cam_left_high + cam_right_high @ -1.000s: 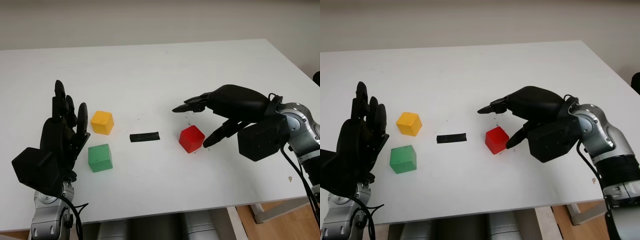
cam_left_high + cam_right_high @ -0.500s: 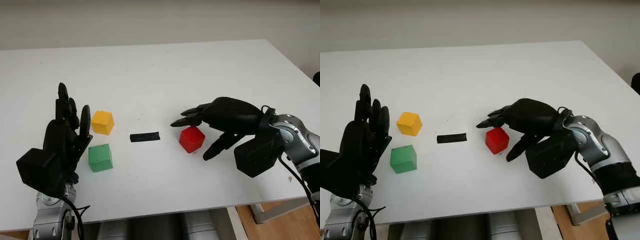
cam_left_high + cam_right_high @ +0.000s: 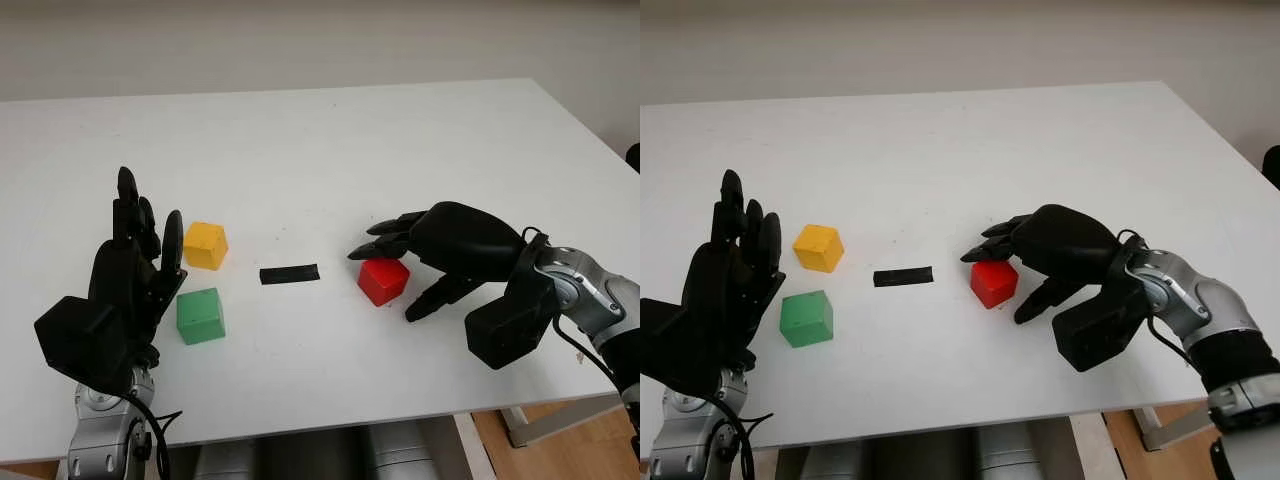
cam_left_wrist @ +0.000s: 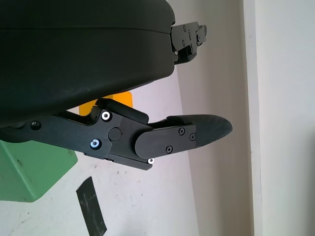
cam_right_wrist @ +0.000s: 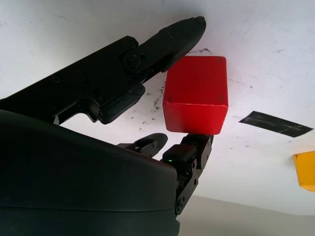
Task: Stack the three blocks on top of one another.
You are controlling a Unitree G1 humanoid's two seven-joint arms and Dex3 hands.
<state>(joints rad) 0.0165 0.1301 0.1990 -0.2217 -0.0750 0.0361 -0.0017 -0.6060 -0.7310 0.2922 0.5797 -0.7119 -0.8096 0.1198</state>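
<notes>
My right hand point(image 3: 400, 268) has dropped lower over the red block point(image 3: 383, 281), centre-right of frame; fingers now bracket it, not yet clamped. Grasp is imminent, I'd say. Left hand point(image 3: 130, 275) open, lower left, beside green block point(image 3: 200, 315) & yellow block point(image 3: 205, 245).

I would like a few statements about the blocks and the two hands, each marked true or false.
1. The three blocks are already stacked. False: the red block, green block and yellow block each sit apart on the table.
2. The right hand is around the red block. True.
3. A strip of black tape lies between the yellow and red blocks. True.
4. The left hand grasps the green block. False: it is open, raised beside the green block.
5. The red block is lifted high above the table. False: it sits on it.
</notes>
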